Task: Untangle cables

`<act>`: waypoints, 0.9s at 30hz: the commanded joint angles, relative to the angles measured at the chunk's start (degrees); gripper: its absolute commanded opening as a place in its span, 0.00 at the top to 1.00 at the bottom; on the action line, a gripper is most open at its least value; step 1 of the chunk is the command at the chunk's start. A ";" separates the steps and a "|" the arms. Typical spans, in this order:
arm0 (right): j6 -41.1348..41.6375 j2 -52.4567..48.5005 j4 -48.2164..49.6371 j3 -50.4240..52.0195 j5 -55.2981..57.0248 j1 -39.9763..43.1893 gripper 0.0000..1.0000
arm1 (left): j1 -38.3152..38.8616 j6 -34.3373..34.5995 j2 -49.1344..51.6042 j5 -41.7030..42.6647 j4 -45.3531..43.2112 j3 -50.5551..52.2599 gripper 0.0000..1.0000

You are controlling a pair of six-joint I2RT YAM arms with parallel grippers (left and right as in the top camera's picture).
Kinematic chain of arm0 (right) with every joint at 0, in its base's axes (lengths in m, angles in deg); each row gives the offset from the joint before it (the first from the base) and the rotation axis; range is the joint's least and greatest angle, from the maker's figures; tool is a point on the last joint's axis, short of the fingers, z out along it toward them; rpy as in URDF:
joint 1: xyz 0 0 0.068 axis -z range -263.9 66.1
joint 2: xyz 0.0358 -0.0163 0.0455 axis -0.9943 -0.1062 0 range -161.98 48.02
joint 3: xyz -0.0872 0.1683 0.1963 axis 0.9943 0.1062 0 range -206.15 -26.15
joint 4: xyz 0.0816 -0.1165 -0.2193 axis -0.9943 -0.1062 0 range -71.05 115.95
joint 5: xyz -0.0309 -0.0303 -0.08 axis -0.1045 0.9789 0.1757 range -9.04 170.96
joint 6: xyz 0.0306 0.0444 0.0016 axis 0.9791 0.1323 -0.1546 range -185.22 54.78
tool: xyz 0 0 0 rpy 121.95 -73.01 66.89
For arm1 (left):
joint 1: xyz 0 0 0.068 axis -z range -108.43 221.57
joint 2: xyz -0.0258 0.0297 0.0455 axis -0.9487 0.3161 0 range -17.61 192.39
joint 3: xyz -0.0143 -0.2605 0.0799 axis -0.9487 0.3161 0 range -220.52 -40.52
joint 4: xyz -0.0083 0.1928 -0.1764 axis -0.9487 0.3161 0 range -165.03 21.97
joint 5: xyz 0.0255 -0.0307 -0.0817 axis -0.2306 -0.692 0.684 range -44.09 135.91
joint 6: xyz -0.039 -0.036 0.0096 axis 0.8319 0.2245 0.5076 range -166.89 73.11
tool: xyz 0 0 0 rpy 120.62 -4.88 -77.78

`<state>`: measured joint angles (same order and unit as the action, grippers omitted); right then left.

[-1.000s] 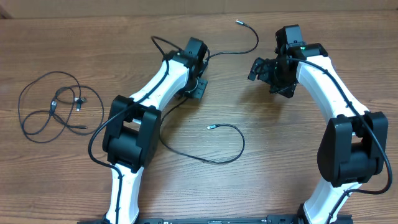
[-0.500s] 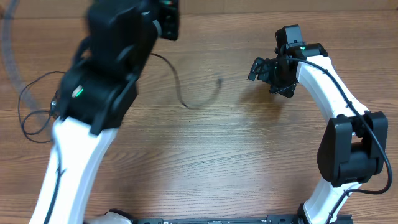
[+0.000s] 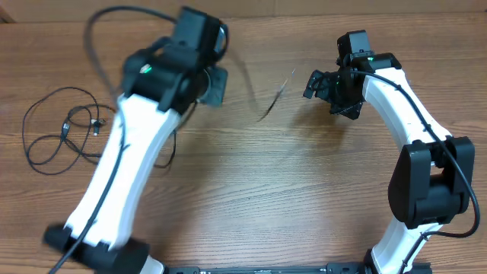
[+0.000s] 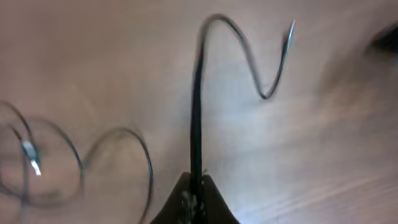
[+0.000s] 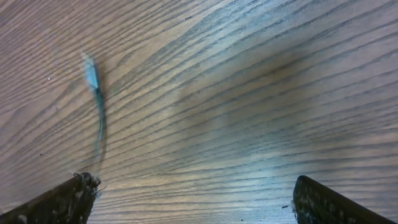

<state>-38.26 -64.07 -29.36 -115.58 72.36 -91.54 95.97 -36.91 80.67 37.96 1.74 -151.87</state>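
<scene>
Across the whole overhead view, a wooden table is carrying everything. On its left half, the left arm is reaching from the near edge toward the far side and is showing blurred. On the right, the right arm is arching over the table's far right part and is showing sharp.

Near the left edge, a coiled cable is lying flat in loose black loops, with two small plugs sitting inside the loops. The left wrist view is catching part of it at lower left, one silvery plug among the curves.

A second cable is hanging from the left claw, which is pinching tight on it. From the fingertips this thin black cord is running straight away, then bending over and down and up again to a silvery tip. Overhead, that free end is showing as a faint smear between the two arms.

The right claw is standing wide above bare wood and holding nothing, with the blurred cord end hanging beside its left finger.
</scene>
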 commanded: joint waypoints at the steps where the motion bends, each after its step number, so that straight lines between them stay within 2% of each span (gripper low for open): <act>1: 0.00 0.20 0.20 0.11 0.15 -0.11 0.00 | 0.39 4.02 8.11 5.29 5.55 -0.13 0.96; 6: 0.00 0.20 0.20 0.11 0.15 -0.11 0.00 | 0.39 3.98 16.35 9.14 12.02 -0.13 0.95; 11: 0.00 0.20 0.20 0.11 0.15 -0.11 0.00 | 0.39 3.72 21.90 10.56 16.61 -0.13 0.76; 14: 0.00 0.20 0.20 0.11 0.15 -0.11 0.00 | 0.37 2.84 23.80 10.54 17.07 -0.13 0.75; 15: 0.00 0.20 0.20 0.11 0.15 -0.11 0.00 | 0.37 2.86 23.91 10.54 17.05 -0.13 0.66; 16: 0.00 0.20 0.20 0.13 0.15 -0.11 0.00 | 0.37 2.86 23.91 10.40 17.07 -0.13 0.53; 18: 0.00 0.20 0.20 0.11 0.15 -0.11 0.00 | 0.37 2.93 23.96 9.14 17.73 -0.11 0.46; 20: 0.00 0.20 0.20 0.11 0.15 -0.11 0.00 | 0.37 4.02 23.96 7.26 18.32 0.33 0.45; 21: 0.00 0.20 0.20 0.13 0.15 -0.11 0.00 | 0.37 4.70 23.96 6.93 18.38 0.70 0.34; 22: 0.00 0.20 0.20 0.11 0.15 -0.11 0.00 | 0.37 4.90 23.96 6.93 18.12 1.84 0.00; 27: 0.00 0.20 0.20 0.13 0.15 -0.11 0.00 | 0.42 7.43 23.96 9.99 13.94 9.68 0.00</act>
<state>-38.24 -64.07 -29.36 -115.58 72.39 -91.54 95.97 -31.71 104.34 46.31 16.73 -146.75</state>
